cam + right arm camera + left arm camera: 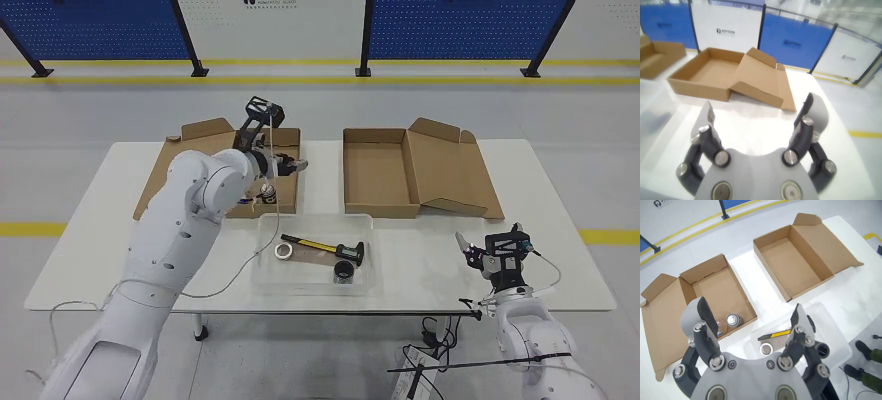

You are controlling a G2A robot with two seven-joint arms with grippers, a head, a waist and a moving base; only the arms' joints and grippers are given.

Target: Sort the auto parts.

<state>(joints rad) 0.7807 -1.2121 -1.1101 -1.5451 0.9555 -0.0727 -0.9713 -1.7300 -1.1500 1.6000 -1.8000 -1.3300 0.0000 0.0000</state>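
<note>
A clear plastic tray [268, 280] at the table's front middle holds a yellow-and-black tool [312, 243], a metal ring [285, 251] and a black cylinder [344, 272]. The left cardboard box [215, 170] holds a spray can [732, 320] beside a clear rounded item [721, 327]. My left gripper [292, 165] hangs open and empty above the near right corner of that box. In the left wrist view, its fingers [703, 311] straddle the box edge and the tray [829, 321]. My right gripper [490, 242] stands open and empty over the table's front right.
The right cardboard box [378, 180] sits open with nothing in it, its lid [450, 170] folded out to the right. From the right wrist, that box [710, 73] lies ahead of the right gripper [757, 111]. Bare white table surrounds the right gripper.
</note>
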